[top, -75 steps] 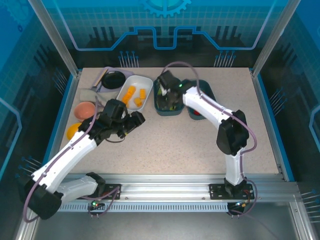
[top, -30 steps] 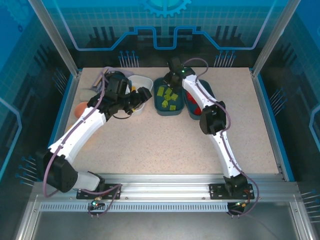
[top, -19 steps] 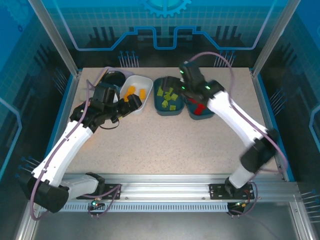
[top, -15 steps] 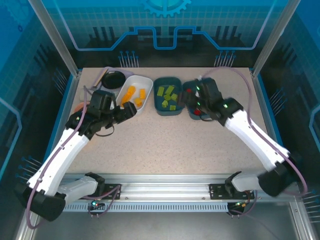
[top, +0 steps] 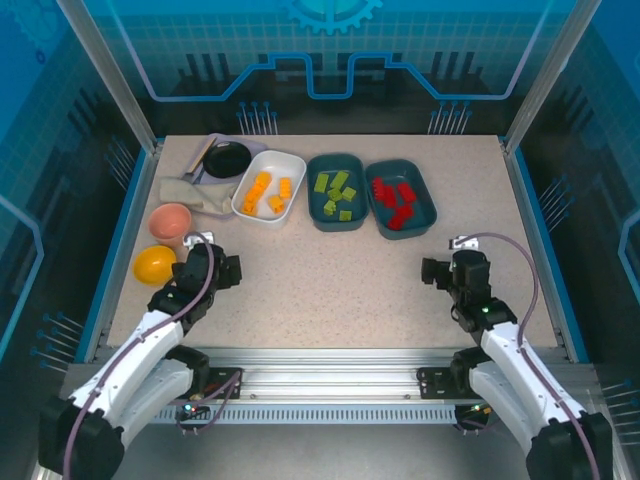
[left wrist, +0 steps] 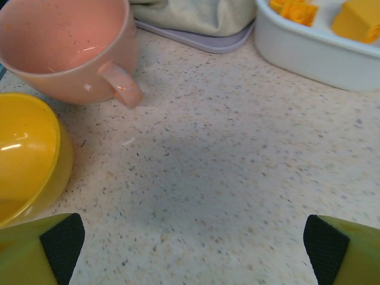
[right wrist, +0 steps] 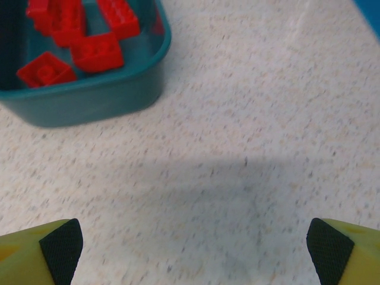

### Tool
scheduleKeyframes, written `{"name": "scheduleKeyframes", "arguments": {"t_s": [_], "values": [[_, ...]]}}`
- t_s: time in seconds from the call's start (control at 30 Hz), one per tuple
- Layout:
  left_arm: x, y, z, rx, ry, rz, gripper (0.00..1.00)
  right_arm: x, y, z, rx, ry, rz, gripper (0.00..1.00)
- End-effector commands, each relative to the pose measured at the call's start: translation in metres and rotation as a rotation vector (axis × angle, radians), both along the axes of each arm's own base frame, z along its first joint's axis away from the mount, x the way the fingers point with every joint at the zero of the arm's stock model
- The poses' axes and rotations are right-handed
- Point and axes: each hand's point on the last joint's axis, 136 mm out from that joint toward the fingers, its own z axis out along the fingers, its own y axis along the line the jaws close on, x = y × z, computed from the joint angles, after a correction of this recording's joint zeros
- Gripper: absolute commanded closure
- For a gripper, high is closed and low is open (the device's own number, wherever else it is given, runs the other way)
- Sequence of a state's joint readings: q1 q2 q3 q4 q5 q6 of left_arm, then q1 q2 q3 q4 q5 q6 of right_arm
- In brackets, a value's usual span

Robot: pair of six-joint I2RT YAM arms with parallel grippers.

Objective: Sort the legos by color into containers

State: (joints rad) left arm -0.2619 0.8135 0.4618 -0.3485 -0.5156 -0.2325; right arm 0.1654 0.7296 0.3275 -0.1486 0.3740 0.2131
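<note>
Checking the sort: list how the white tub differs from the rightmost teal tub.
The white tub holds orange-yellow bricks; the rightmost teal tub holds red bricks. The white tub lies angled at the row's left end; the teal tub angles the other way at the right. Both are rounded, similar in size.

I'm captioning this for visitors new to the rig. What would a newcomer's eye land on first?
Three tubs in a row at the far side of the table: a white tub holding orange bricks, a middle teal tub holding green bricks, a right teal tub holding red bricks. About midway from front to back, left gripper and right gripper hang open and empty.
</note>
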Motion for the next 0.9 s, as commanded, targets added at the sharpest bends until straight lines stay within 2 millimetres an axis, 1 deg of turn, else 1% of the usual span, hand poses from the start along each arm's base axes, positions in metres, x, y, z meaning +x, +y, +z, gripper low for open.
{"name": "scheduleKeyframes", "arguments": {"t_s": [0.0,0.13,0.17,0.23,0.33,0.4,0.47,0.5,0.57,0.6,0.67,0.7,0.73,0.77,0.8,0.83,0.87], "values": [[0.036,0.003,0.015,0.002,-0.144,-0.014,0.01,0.023,-0.010,0.009,-0.018,-0.133,0.001,0.00],[0.062,0.005,-0.007,0.004,-0.145,-0.017,0.01,0.049,-0.005,0.011,-0.018,-0.167,0.052,0.00],[0.069,0.009,-0.012,0.008,-0.142,-0.007,0.01,0.057,-0.002,0.011,-0.023,-0.175,0.072,0.00],[0.084,0.011,-0.015,-0.008,-0.148,-0.016,0.01,0.071,0.000,0.013,-0.028,-0.199,0.095,0.00],[0.109,0.015,-0.011,-0.029,-0.197,-0.030,0.01,0.090,-0.001,0.018,-0.018,-0.249,0.111,0.00],[0.124,0.016,-0.010,-0.037,-0.213,-0.047,0.01,0.102,-0.002,0.017,-0.004,-0.270,0.119,0.00],[0.136,0.017,-0.009,-0.051,-0.240,-0.061,0.01,0.113,-0.002,0.014,0.055,-0.270,0.122,0.00],[0.139,0.019,-0.010,-0.061,-0.251,-0.056,0.01,0.116,-0.001,0.008,0.058,-0.252,0.130,0.00],[0.142,0.016,-0.019,-0.075,-0.235,-0.079,0.01,0.118,0.007,0.005,0.049,-0.248,0.175,0.00],[0.143,0.013,-0.017,-0.079,-0.244,-0.093,0.01,0.118,0.010,0.004,0.043,-0.253,0.187,0.00],[0.139,0.010,-0.015,-0.080,-0.283,-0.118,0.01,0.114,0.013,0.000,0.043,-0.288,0.203,0.00],[0.136,0.010,-0.015,-0.081,-0.313,-0.120,0.01,0.112,0.012,-0.006,0.042,-0.298,0.197,0.00],[0.133,0.010,-0.017,-0.079,-0.345,-0.122,0.01,0.113,0.012,-0.004,0.036,-0.330,0.201,0.00],[0.129,0.010,-0.020,-0.070,-0.381,-0.124,0.01,0.114,0.013,-0.006,0.039,-0.295,0.202,0.00],[0.126,0.011,-0.024,-0.076,-0.352,-0.116,0.01,0.116,0.014,-0.009,0.034,-0.273,0.203,0.00],[0.129,0.012,-0.023,-0.077,-0.341,-0.111,0.01,0.122,0.017,-0.008,0.015,-0.269,0.212,0.00],[0.131,0.010,-0.023,-0.071,-0.342,-0.116,0.01,0.125,0.020,-0.012,-0.009,-0.222,0.206,0.00]]}}
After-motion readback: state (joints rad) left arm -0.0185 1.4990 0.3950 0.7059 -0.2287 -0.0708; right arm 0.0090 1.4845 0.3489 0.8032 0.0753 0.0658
